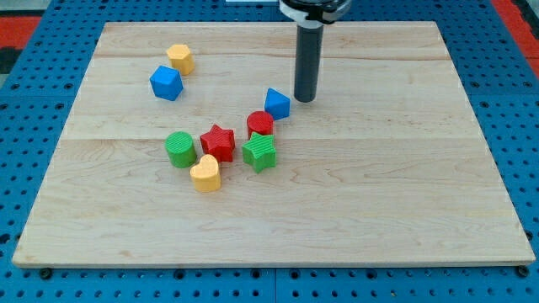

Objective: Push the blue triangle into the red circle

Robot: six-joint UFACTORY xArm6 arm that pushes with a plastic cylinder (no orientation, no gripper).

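Note:
The blue triangle (277, 103) sits on the wooden board just above and to the right of the red circle (260, 124); the two look touching or nearly so. My tip (304, 98) rests on the board just to the right of the blue triangle, with a small gap between them. The dark rod rises straight up from it to the view's top edge.
A red star (218, 141), a green star (259, 152), a green cylinder (179, 149) and a yellow heart (205, 174) cluster below and left of the red circle. A blue cube (167, 82) and a yellow hexagon (179, 58) lie at the upper left.

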